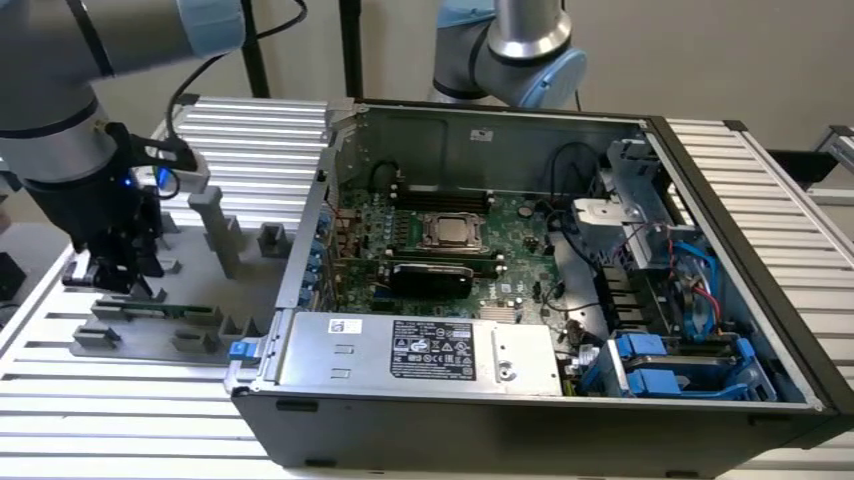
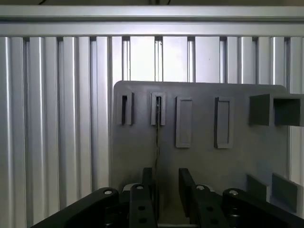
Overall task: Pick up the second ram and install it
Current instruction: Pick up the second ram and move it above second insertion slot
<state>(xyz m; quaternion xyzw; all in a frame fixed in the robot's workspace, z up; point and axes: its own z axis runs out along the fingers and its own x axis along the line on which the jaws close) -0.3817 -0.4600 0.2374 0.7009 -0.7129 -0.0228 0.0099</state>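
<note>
while low over ram (image 2: pixel 156 137), jaws apart

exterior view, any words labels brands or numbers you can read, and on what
No text can be quoted.
The black label on the power supply: print too small to read.
The white sticker beside it: too small to read.
The pale sticker on the case wall: blurred, unreadable.

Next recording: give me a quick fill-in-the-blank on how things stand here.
1. The second ram rests on a fixture coloured ___.
2. The gripper above it is ___, its fingers on either side of the ram.
3. The computer case stands on the exterior view's ___ side.
Missing words: grey; open; right.
</note>
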